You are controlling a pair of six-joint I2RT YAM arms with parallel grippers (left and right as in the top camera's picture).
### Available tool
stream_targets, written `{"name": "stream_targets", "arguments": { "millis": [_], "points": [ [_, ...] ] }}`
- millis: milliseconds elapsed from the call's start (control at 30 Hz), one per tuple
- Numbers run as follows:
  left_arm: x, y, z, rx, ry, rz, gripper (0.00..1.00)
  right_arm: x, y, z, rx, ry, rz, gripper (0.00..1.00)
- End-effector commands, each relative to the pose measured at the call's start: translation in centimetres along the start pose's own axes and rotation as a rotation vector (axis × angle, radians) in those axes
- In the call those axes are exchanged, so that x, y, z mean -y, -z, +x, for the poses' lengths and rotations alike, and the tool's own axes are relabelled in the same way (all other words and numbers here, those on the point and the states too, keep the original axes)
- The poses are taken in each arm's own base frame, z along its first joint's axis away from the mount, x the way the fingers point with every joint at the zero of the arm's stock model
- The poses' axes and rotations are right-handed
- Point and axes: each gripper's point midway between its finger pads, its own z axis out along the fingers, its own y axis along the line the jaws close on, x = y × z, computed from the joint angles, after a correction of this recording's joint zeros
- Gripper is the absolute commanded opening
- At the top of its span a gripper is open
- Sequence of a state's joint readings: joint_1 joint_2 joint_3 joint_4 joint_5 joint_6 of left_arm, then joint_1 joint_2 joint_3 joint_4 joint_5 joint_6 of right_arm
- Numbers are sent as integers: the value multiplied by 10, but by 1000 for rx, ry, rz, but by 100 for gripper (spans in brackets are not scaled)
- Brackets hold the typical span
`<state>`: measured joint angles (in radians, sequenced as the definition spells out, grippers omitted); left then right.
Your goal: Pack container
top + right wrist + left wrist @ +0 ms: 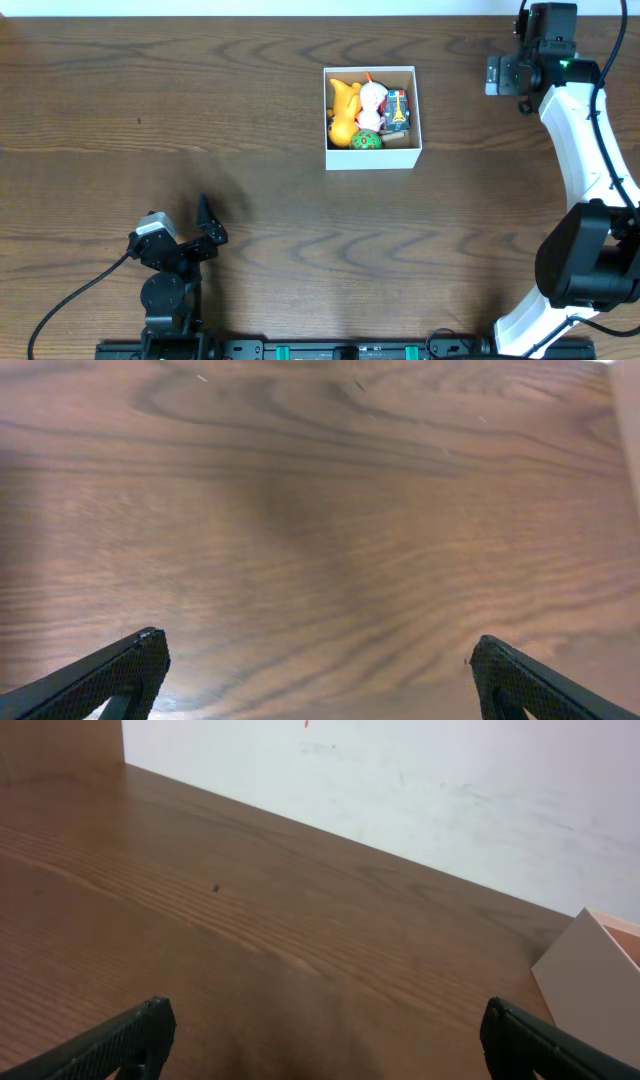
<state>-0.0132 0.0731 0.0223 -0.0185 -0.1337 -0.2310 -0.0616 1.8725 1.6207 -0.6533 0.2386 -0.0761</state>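
Observation:
The container (372, 159) is a small square white-walled cardboard box at the upper middle of the table. It holds a yellow toy (343, 112), a white figure (372, 101), a green ball (366, 140) and a small coloured box toy (398, 110). One white corner of the container shows at the right edge of the left wrist view (592, 982). My left gripper (209, 225) is open and empty near the front left; in its own view (322, 1038) only bare wood lies between the fingers. My right gripper (318, 676) is open and empty over bare table.
The right arm's white links (585, 130) run along the right side of the table, its wrist (545, 45) at the far right corner. A pale wall (420, 780) stands beyond the table's far edge in the left wrist view.

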Motion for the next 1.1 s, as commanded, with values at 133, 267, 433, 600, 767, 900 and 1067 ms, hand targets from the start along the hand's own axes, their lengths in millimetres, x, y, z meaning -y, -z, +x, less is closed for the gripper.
{"name": "stream_targets", "arguments": {
  "millis": [133,267,433,600,767,900,1067],
  "points": [
    [-8,-1,18,-55,-28,-31,98,4,80,-38,182,-47,-100,99],
    [-8,-1,18,-55,-28,-31,98,14,133,-43,264,-57,-98,99],
    [-8,-1,18,-55,-28,-31,98,19,208,-53,429,-65,-112,99],
    [-8,-1,18,-55,-28,-31,98,15,279,-41,576,-57,-152,99],
    [-8,-1,18,-55,-29,-31,98,15,316,1,652,-52,-178,99],
    [-8,-1,18,-55,-28,-31,98,22,334,35,754,-76,-175,99],
    [-8,-1,18,-55,-28,-31,98,20,337,69,872,-93,-192,99]
  ]
}}
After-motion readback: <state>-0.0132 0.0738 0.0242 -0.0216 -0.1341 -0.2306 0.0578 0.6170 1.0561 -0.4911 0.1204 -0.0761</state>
